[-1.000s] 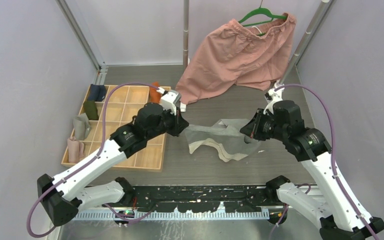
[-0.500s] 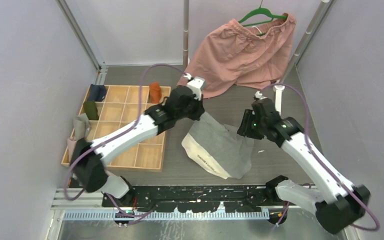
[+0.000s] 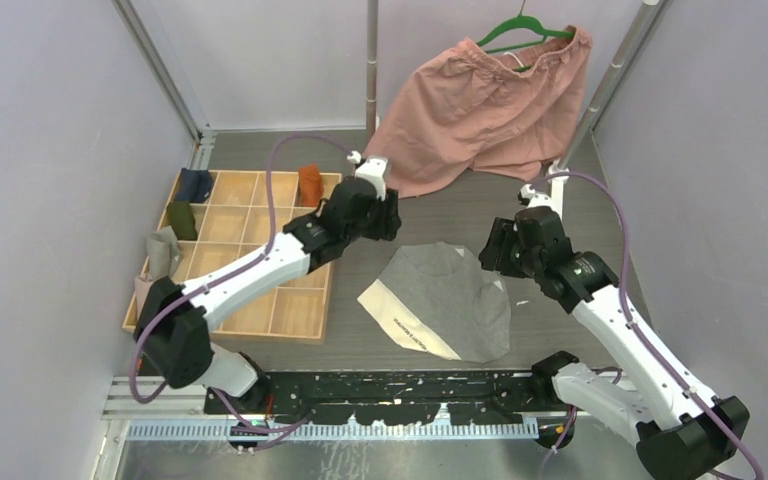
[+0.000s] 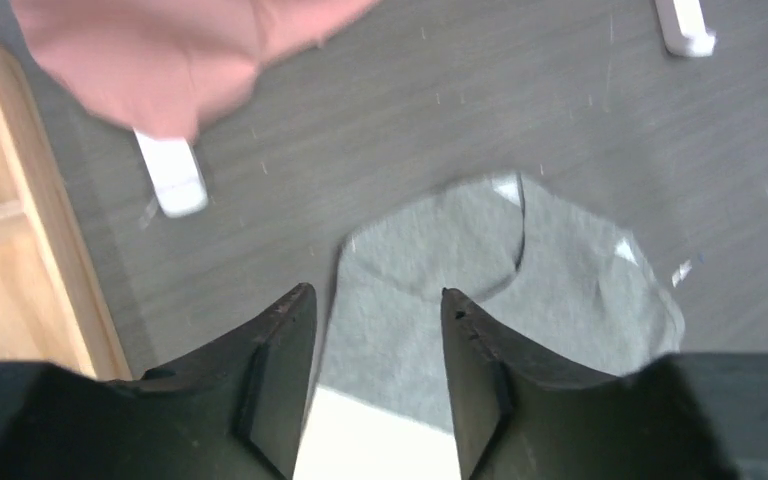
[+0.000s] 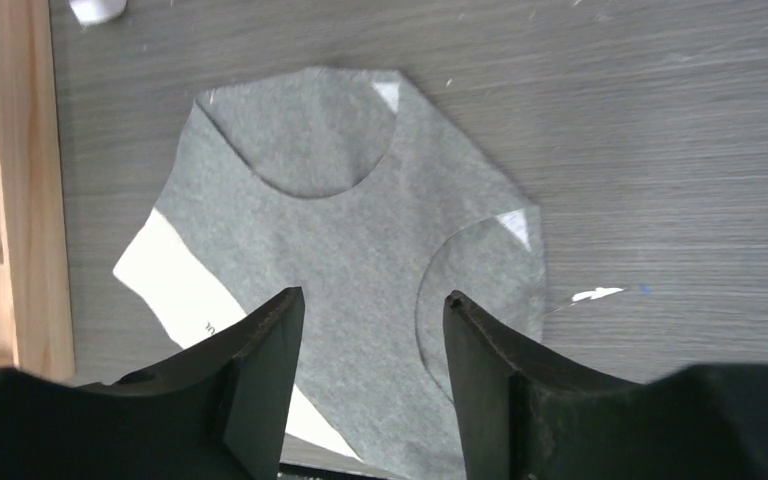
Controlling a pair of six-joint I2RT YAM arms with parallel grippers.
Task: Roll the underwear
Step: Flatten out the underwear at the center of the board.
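The grey underwear [image 3: 447, 300] lies spread flat on the dark table, its cream-white waistband [image 3: 397, 320] toward the near left. My left gripper [image 3: 384, 216] hovers open above its far left edge, nothing between the fingers; in the left wrist view the gripper [image 4: 377, 295] frames the grey underwear [image 4: 570, 270] below. My right gripper [image 3: 496, 250] hovers open at the cloth's far right edge, also empty; the right wrist view shows the gripper [image 5: 373, 297] over the grey underwear [image 5: 350, 215]. The rust-orange underwear [image 3: 309, 184] stands rolled in a far compartment of the wooden tray.
The wooden compartment tray [image 3: 260, 305] stands at the left and holds dark blue [image 3: 195, 184], dark green [image 3: 182, 220], grey [image 3: 163, 255] and pink [image 3: 148, 298] rolled pieces. Big pink shorts [image 3: 480, 110] hang from a green hanger at the back. A vertical pole [image 3: 371, 60] stands behind.
Both grippers have opened and let go of the grey underwear. It now lies flat on the table, and both arms have come down lower, still hovering above it.
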